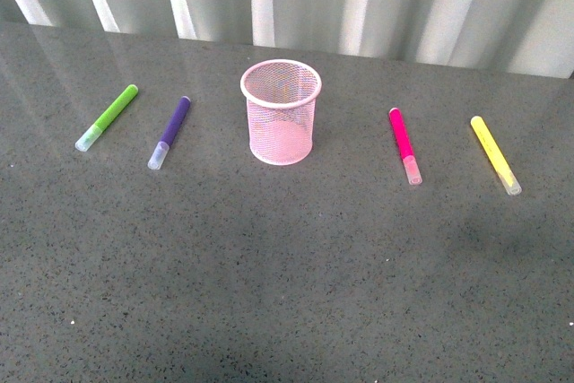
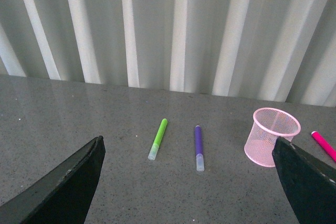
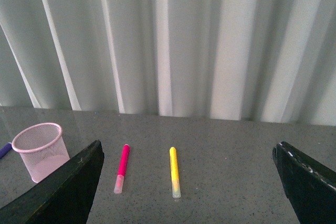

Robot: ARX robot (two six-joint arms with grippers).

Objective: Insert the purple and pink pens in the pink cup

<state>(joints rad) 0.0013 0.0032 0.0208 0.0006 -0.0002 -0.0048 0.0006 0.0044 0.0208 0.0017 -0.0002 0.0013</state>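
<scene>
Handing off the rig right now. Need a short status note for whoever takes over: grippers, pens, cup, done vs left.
Left gripper: open, holding nothing.
Right gripper: open, holding nothing.
Pink cup: upright mid-table, no pen in it.
Purple pen: lying flat to the cup's left, between it and the green marker.
Pink pen: lying flat to the cup's right, between it and the yellow marker.
Done: nothing yet.
Left: pick up both pens and put them in the cup.

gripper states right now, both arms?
Left gripper: open, holding nothing.
Right gripper: open, holding nothing.
</scene>
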